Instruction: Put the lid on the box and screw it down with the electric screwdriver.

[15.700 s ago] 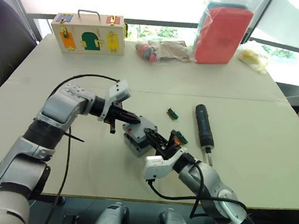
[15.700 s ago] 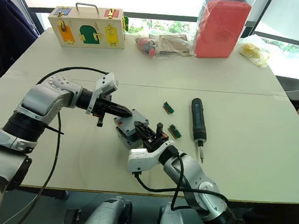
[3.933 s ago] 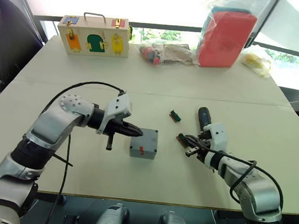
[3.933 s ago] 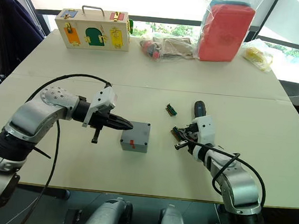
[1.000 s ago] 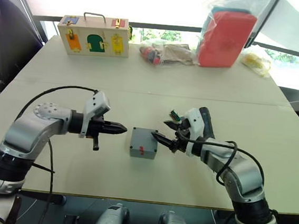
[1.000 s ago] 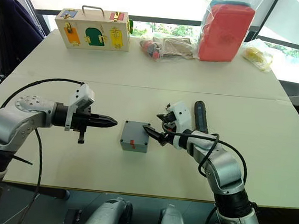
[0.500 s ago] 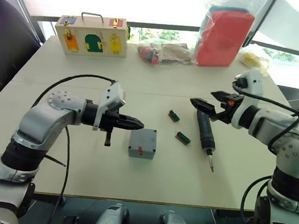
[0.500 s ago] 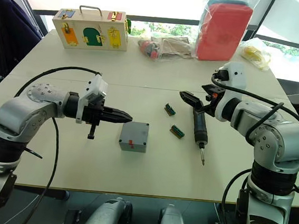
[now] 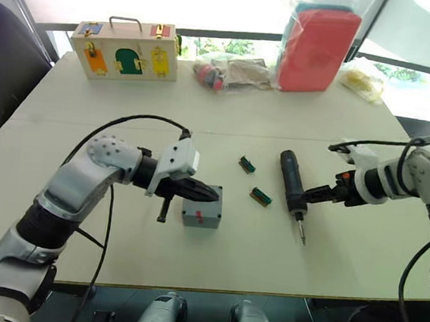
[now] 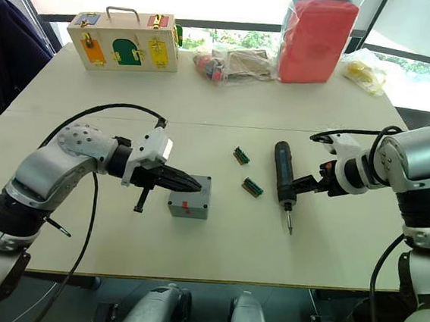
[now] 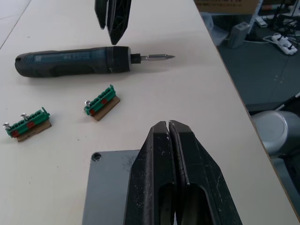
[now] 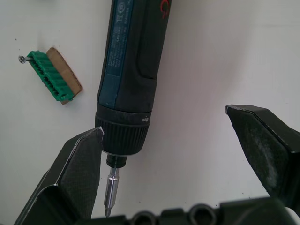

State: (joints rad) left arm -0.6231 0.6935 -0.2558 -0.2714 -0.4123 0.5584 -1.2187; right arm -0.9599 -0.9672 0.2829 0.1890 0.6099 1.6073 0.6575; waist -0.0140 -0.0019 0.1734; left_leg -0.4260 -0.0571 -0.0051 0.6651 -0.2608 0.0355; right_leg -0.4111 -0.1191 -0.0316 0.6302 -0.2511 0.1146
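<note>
My left gripper (image 9: 210, 194) has its two black fingers pressed together, holding nothing, tips resting over the top of the lid (image 9: 205, 203) at its edge farthest from my left arm. The lid sits flush on the box (image 9: 200, 219), a small grey square enclosure near the middle of the table (image 9: 129, 99); a little red mark shows on the front face. From my left wrist I see one corner screw hole of the lid (image 11: 96, 157) beside my closed fingers (image 11: 161, 178). The electric screwdriver (image 9: 293, 185) lies flat on the table to the right of the box, well apart from it, dark body pointing away from me and the metal bit (image 12: 108, 194) pointing toward my side of the table. My right gripper (image 10: 305, 186) is down at the screwdriver's bit end, jaws spread wide; from the right wrist one finger (image 12: 77, 168) lies just beside the ribbed collar and the other (image 12: 262, 145) stands clear on the far side, so nothing is gripped. Two small green bit strips lie between box and screwdriver: one (image 9: 259, 196) nearer me, one (image 9: 247, 163) farther back. Along the far edge of the table: a wooden latch box with coloured doors (image 9: 125, 50), a crumpled plastic bag (image 9: 231, 73), a red block in clear plastic wrap (image 9: 318, 41), and a yellowish bag (image 9: 366, 80).
</note>
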